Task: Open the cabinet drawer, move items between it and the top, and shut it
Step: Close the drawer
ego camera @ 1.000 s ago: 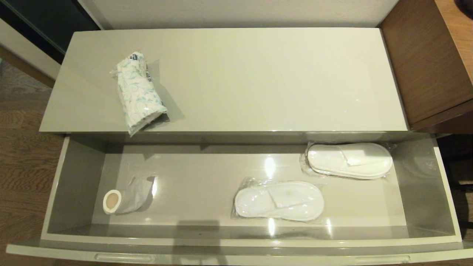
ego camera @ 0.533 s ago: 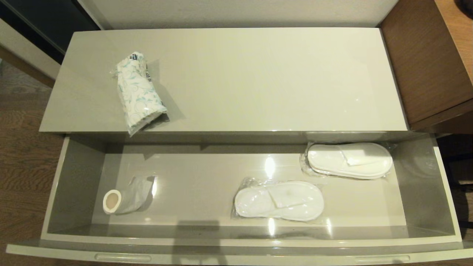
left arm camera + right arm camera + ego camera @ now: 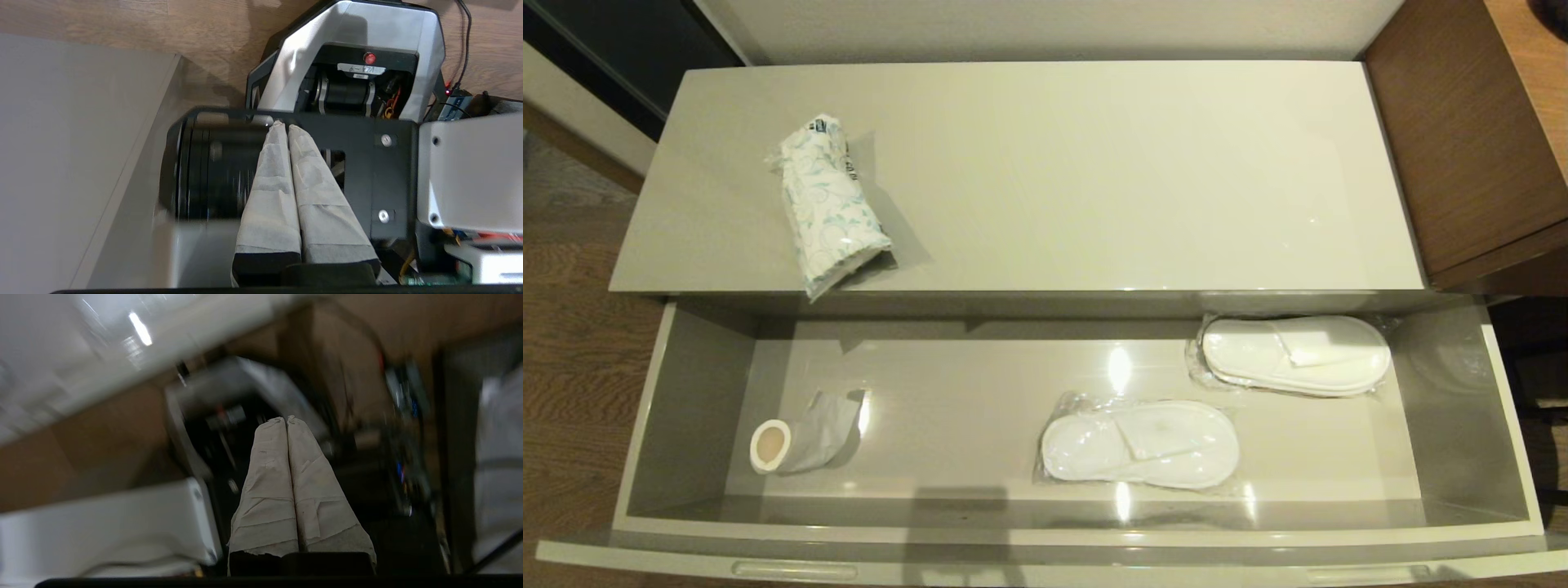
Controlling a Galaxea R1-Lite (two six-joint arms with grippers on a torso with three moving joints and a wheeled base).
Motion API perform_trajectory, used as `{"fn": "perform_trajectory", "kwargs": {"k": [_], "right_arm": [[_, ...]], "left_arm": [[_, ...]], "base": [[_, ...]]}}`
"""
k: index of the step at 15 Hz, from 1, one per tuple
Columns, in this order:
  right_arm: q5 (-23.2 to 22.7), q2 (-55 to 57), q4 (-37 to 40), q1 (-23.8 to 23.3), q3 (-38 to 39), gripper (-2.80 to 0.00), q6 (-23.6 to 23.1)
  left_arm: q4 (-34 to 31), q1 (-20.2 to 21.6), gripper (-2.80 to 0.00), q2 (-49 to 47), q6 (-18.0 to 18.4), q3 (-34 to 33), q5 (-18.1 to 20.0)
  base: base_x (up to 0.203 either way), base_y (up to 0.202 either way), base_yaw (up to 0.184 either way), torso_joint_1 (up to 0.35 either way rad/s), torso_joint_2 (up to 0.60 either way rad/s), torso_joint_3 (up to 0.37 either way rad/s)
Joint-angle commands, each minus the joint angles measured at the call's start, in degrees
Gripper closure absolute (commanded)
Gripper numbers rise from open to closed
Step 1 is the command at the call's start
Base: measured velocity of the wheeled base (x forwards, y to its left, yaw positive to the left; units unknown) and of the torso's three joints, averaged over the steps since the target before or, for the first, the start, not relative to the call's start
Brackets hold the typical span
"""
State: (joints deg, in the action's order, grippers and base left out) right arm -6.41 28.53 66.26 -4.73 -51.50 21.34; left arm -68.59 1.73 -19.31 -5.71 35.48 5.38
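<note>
The cabinet drawer (image 3: 678, 384) is pulled wide open below the glossy cream top (image 3: 1094, 171). The tissue pack (image 3: 829, 204), white with pale blue swirls, lies on the top near its front left, one end poking over the edge. Neither arm shows in the head view. My left gripper (image 3: 284, 126) is shut and empty, held high beside the cabinet's side and over the robot's base. My right gripper (image 3: 285, 419) is also shut and empty, high above the base and the wooden floor.
Inside the drawer lie two wrapped pairs of white slippers (image 3: 1141, 443) (image 3: 1294, 354) at the middle and right, and a small wrapped roll (image 3: 800, 437) at the left. Brown wood-grain furniture (image 3: 1470, 139) stands right of the cabinet.
Nothing in the drawer or on the top has moved. At the lower right edge of the head view a faint shadow appears on the drawer front.
</note>
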Motion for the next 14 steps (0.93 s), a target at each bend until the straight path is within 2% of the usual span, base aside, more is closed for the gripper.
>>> {"fn": "perform_trajectory", "kwargs": {"k": [1, 3, 5, 9, 11, 12, 14], "right_arm": [[-0.3, -1.3, 1.1, -0.5, 10.2, 0.0, -0.8], [-0.6, -6.7, 0.8, -0.7, 19.1, 0.0, -1.6], [-0.8, -11.6, 0.1, -0.8, 25.2, 0.0, -3.2], [-2.9, -9.9, 1.0, -1.5, 25.2, 0.0, -2.7], [-3.1, -9.7, 2.0, -1.6, 22.9, 0.0, -2.6], [-3.1, -9.0, 2.3, -1.5, 21.2, 0.0, -2.6], [-2.8, -6.3, -3.7, -1.5, 20.9, 0.0, -2.2]], "left_arm": [[-3.7, 0.1, 0.0, -0.5, 0.8, -6.5, -0.6], [1.3, 0.4, 0.0, 1.8, 2.4, -9.9, -2.0], [1.4, 0.3, 0.0, 1.1, 2.4, -9.9, -1.3], [1.0, 2.0, 0.0, -6.5, 2.3, -9.7, -0.5], [2.9, 2.7, 0.0, -7.5, 2.3, -9.6, 0.6], [6.0, 2.8, 0.0, -8.4, 2.1, -9.5, 0.6], [16.3, 3.4, 0.0, -10.0, 1.6, -10.4, 0.6]], "base": [[0.0, 0.0, 0.0, 0.0, 0.0, 0.0], [0.0, 0.0, 0.0, 0.0, 0.0, 0.0], [0.0, 0.0, 0.0, 0.0, 0.0, 0.0], [0.0, 0.0, 0.0, 0.0, 0.0, 0.0], [0.0, 0.0, 0.0, 0.0, 0.0, 0.0], [0.0, 0.0, 0.0, 0.0, 0.0, 0.0], [0.0, 0.0, 0.0, 0.0, 0.0, 0.0]]}}
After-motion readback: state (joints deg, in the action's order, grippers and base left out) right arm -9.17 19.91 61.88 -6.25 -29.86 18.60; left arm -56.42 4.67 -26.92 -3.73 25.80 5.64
